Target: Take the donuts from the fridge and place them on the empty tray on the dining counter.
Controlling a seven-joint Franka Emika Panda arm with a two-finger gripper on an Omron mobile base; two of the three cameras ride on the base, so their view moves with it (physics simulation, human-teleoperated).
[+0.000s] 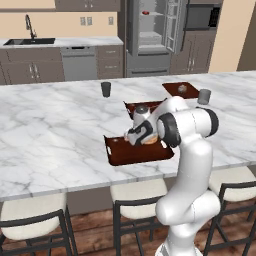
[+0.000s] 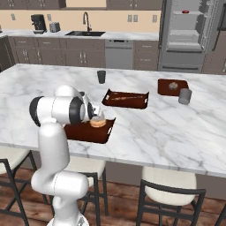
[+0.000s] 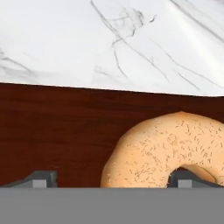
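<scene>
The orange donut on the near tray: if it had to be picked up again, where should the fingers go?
Grip across one side of the ring, coming straight down from above: the donut lies flat on the tray, so its sides and centre hole are open. The open gripper hangs just over it.

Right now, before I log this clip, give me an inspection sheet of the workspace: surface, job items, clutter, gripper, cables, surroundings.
Surface: dining counter, white-grey marble, stools along its near edge.
Job's things: orange-tan donut lying flat on the near tray; pink-red donut on an upper shelf of the open fridge.
Clutter: second tray beyond the near one; third tray with a small round item, too small to identify; dark cup; grey cup.
Grippers: gripper open, low over the near tray, one fingertip against the donut's hole, nothing held.
Cables: nothing seen.
Surroundings: sink and faucet, dishwasher, coffee machine, brown cabinets.
</scene>
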